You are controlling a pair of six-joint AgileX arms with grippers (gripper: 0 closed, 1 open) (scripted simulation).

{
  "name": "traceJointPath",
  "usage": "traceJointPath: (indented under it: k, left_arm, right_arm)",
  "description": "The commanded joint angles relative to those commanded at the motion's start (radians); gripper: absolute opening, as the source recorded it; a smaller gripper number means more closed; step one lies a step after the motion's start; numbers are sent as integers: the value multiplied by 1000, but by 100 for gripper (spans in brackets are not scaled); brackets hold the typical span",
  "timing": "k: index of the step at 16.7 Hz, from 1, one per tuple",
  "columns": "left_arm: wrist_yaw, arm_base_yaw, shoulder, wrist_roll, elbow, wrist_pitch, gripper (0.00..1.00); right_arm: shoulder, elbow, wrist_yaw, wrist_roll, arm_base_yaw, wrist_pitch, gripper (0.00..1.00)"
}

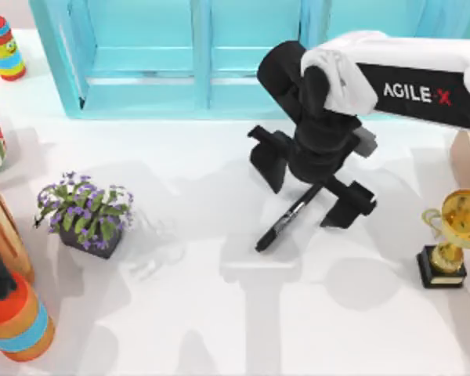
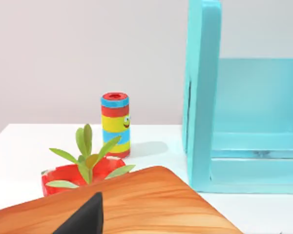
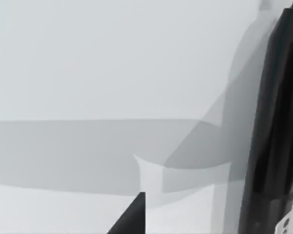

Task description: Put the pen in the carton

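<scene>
Shelf unit [image 1: 196,59]: you find it, turquoise, along the table's far edge.
Right gripper [image 1: 309,188]: it hangs over mid-table, your fingers spread wide to either side of the pen.
Carton [image 1: 468,160]: only its tan edge shows at the table's right side.
Pen [image 1: 286,222]: black, slanting from between your fingers toward the table.

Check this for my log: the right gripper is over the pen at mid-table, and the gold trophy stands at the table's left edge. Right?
Not quite. The trophy stands at the table's right edge, not the left, as the top view shows. The rest holds: the right gripper is over the pen at mid-table.
</scene>
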Motion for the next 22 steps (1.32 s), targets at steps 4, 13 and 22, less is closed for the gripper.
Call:
traceJointPath:
  k: [4,13,22]
  left_arm:
    - [0,0,0,0,0,0,100]
    - [0,0,0,0,0,0,100]
    - [0,0,0,0,0,0,100]
  right_arm:
    - [0,0,0,0,0,0,17]
    - [0,0,0,0,0,0,0]
    - [-105,172,21,-35,-6,-305,0]
